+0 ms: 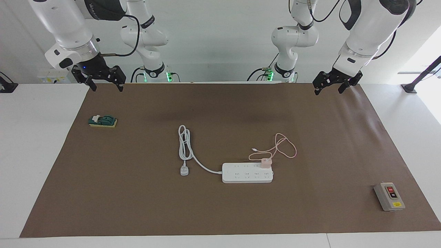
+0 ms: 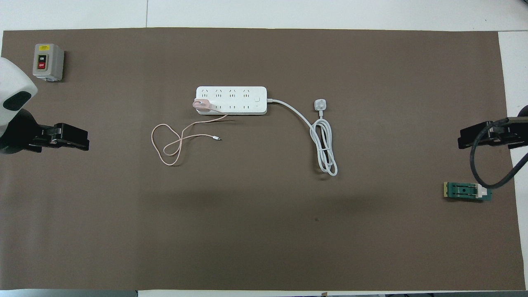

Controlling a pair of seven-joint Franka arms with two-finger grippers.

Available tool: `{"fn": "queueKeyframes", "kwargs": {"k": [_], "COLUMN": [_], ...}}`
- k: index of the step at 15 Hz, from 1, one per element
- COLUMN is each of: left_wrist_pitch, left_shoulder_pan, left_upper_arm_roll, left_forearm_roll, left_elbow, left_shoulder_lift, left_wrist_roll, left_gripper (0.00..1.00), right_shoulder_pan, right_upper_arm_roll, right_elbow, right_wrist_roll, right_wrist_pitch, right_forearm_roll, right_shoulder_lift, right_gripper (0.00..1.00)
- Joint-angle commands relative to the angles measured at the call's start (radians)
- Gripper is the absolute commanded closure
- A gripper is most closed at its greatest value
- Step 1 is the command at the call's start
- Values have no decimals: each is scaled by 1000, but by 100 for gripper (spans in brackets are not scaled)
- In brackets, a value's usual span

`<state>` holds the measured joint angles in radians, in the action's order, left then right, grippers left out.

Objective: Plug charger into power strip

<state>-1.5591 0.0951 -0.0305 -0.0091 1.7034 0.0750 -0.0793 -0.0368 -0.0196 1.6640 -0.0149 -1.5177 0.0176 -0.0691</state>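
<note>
Reading "ON" on a black button and "OFF" on a red one, on the grey box sitting at the left arm's end of the table, farther from the robots than everything else; a small yellow label above the buttons, too small to read. Lettering on the upper arm casing too cut off to make out.

Lying flat near the middle of the brown paper-like mat: the power strip, smooth white plastic, rectangular with rounded corners, two rows of outlets. Trailing from its end toward the right arm's side, a thick white cord folded in a long loop and ending in a white three-pin plug.

Sitting upright in the strip's row nearer the robots, at the end toward the left arm: the charger, a small pale-pink cube. Curling loosely on the mat nearer the robots, its thin pink cable.

Resting near the right arm's end, a green block on a yellow base.

Hanging spread and empty over the mat's left and right ends: left gripper and right gripper, both touching nothing.
</note>
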Motion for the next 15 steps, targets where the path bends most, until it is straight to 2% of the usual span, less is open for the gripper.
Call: {"fn": "queueKeyframes", "kwargs": {"k": [1, 15], "left_wrist_pitch": [8, -10], "left_shoulder_pan": [-8, -14], "left_upper_arm_roll": [-2, -2], "left_forearm_roll": [20, 18], "left_elbow": [-11, -16], "left_shoulder_lift": [-6, -15], "left_wrist_roll": [30, 24], "left_gripper": [0, 0], "right_shoulder_pan": [-18, -18], "right_upper_arm_roll": [-11, -11], "right_elbow": [28, 28], "right_wrist_roll": [6, 6], "right_wrist_pitch": [-12, -12], "right_forearm_roll": [-21, -21], "right_shoulder_lift": [-24, -24], "right_gripper": [0, 0]}}
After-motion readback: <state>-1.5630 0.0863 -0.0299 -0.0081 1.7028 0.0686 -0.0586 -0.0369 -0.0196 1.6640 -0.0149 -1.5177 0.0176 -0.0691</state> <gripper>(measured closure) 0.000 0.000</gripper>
